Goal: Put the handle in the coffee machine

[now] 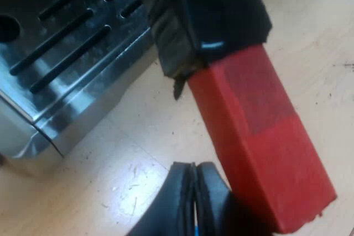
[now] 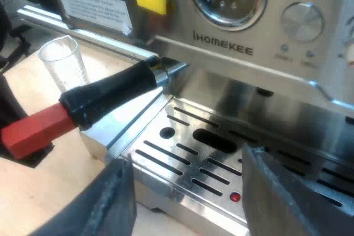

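Two rubbery black fingers (image 1: 182, 203) of the left jaws lie pressed together, empty, against the side of the square red end (image 1: 260, 136) of the handle (image 2: 110, 95), over the pale wooden tabletop (image 1: 127, 175). Round and matte black, the handle slants out from under the front of the brushed-steel espresso machine (image 2: 232, 51), where its metal neck goes in, above a corner of the slotted drip tray (image 2: 188, 153). The right jaws hover spread wide, empty, near that tray. A clear measuring glass (image 2: 63, 62) stands farther off.
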Available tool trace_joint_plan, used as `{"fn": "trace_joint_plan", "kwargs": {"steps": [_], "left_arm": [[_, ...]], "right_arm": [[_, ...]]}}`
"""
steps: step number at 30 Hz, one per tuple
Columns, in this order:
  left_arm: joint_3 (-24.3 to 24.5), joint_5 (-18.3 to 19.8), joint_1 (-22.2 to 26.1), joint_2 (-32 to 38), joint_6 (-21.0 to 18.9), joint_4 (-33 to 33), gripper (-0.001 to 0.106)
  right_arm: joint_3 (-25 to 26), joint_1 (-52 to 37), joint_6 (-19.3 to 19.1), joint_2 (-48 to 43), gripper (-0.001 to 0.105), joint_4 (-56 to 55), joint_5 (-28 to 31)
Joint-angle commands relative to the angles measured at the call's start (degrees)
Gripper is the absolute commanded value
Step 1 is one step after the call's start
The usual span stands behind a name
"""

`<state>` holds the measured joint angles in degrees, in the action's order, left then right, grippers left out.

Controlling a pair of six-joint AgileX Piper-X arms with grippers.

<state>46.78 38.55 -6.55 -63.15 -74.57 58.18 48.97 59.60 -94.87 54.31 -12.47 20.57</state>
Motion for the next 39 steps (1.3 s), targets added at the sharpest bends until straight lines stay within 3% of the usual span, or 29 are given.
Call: {"fn": "trace_joint_plan", "kwargs": {"steps": [1, 5, 9, 13, 16, 18, 23, 32, 39], "left_arm": [[0.11, 3.40, -0.61, 0.29, -0.59, 0.12, 0.000], [0.11, 3.40, -0.79, 0.29, -0.59, 0.12, 0.000], [0.11, 2.91, -6.34, 0.29, 2.52, 0.30, 0.000], [0.11, 0.69, -11.73, 0.29, 3.12, -1.56, 0.000], [0.11, -0.33, -15.86, 0.29, 3.12, -2.90, 0.000], [0.11, -0.32, -18.19, 0.29, 4.60, -3.70, 0.000], [0.11, -0.50, -19.95, 0.29, 7.62, -7.97, 0.000], [0.11, -0.62, -19.94, 0.29, 7.63, -18.25, 0.000], [0.11, 1.31, -19.94, 0.29, 7.63, -24.71, 0.000]], "right_arm": [[0.20, 0.07, 1.25, -0.93, 0.048, -2.10, -0.48], [0.20, 0.07, 1.75, -1.16, 0.048, -4.28, -3.94], [0.20, 0.07, 5.05, -1.16, 0.048, -5.39, -4.28], [0.20, 0.07, 5.13, -1.16, 0.049, -7.02, -7.08], [0.20, 0.07, 5.91, -1.16, 0.054, -7.94, -8.25], [0.20, 0.07, 6.40, -1.16, 0.064, -8.97, -8.24], [0.20, 0.07, 6.39, -1.16, 0.079, -9.95, -8.24], [0.20, 0.07, 6.39, -1.16, 0.079, -9.95, -8.24], [0.20, 0.07, 6.39, -1.16, 0.079, -9.95, -8.24]]}}
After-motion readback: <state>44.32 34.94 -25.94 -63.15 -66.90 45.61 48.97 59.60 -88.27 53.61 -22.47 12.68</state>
